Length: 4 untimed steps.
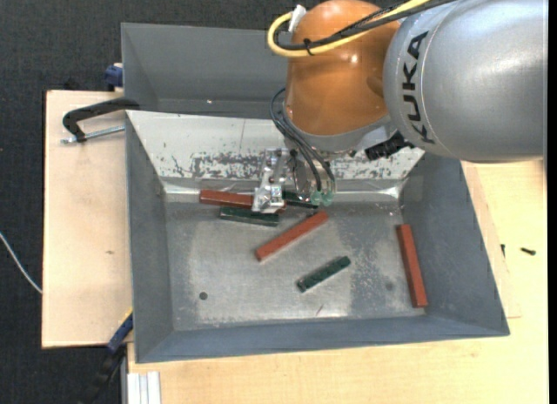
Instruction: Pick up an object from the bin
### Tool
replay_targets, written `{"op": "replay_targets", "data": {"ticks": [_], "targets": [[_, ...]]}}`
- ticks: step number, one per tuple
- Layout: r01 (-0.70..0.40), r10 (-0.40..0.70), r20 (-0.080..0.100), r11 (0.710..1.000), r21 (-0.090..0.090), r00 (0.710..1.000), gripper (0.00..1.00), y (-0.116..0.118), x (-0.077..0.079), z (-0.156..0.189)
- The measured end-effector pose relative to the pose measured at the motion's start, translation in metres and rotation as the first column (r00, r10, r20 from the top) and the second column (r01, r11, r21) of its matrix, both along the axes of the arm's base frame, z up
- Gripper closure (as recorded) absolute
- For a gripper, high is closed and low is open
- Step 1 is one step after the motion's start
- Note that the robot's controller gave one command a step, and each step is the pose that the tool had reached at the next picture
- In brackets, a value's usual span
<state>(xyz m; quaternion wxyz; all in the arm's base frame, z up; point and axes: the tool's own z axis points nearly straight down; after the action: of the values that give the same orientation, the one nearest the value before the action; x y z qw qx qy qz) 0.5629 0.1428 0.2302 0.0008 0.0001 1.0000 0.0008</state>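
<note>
My gripper (pixel 271 195) hangs low at the back of the bin, just under the orange cover. Its tips sit over a dark green bar (pixel 248 215) and a red-brown bar (pixel 228 198) that lie side by side against the back wall. Nothing shows between the tips. A second red-brown bar (pixel 291 235) lies slanted just right of and in front of the gripper. A short dark green bar (pixel 323 273) lies further toward the front.
A long red-brown bar (pixel 412 265) rests along the bin's right slope. The arm and its orange cover hide the back right part of the bin. The front left part of the floor holds no things.
</note>
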Motion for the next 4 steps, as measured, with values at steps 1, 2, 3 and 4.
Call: {"op": "replay_targets", "data": {"ticks": [1, 2, 3, 4], "targets": [[0.137, -0.137, -0.007, 0.991, -0.002, 0.991, 0.00, 0.000, 0.006, -0.088], [0.137, -0.137, -0.001, 0.991, 0.000, 0.991, 0.00, 0.000, 0.008, -0.084], [0.162, -0.162, 0.007, 0.987, 0.006, 0.987, 1.00, -0.024, 0.042, -0.152], [0.162, -0.162, 0.007, 0.987, 0.006, 0.987, 1.00, -0.024, 0.042, -0.152]]}}
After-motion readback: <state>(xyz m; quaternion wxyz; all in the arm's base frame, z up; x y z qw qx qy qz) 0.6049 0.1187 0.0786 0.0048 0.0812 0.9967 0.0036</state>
